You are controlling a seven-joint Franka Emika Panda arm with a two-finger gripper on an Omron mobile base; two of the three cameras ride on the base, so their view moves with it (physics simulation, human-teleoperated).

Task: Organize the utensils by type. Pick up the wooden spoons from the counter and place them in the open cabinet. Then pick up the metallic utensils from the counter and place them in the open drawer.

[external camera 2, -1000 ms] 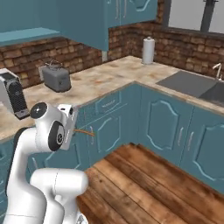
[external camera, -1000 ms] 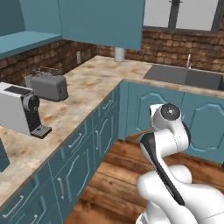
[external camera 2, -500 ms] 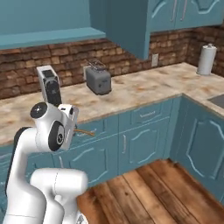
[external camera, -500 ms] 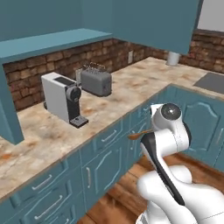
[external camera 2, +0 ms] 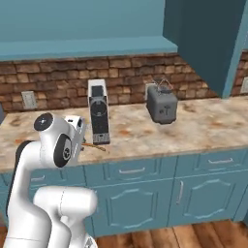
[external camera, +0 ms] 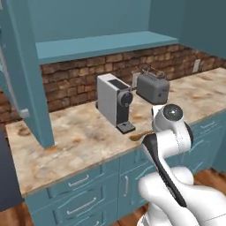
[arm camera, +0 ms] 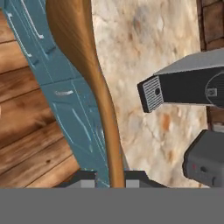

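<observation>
Orange-brown wooden spoon point(arm camera: 94, 83), beige marbled counter point(arm camera: 144, 48)

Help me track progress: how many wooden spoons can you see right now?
1: a wooden spoon clamped in the gripper, held above the counter edge near the coffee machine. Others may be out of view.

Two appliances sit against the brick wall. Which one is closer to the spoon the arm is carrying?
The white and black coffee machine. The wooden spoon hangs just off its drip tray, while the grey toaster stands further along the counter.

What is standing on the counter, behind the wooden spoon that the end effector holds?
Behind the wooden spoon, the counter carries a coffee machine and a toaster. The arm covers the spoon's handle in the left base view.
</observation>
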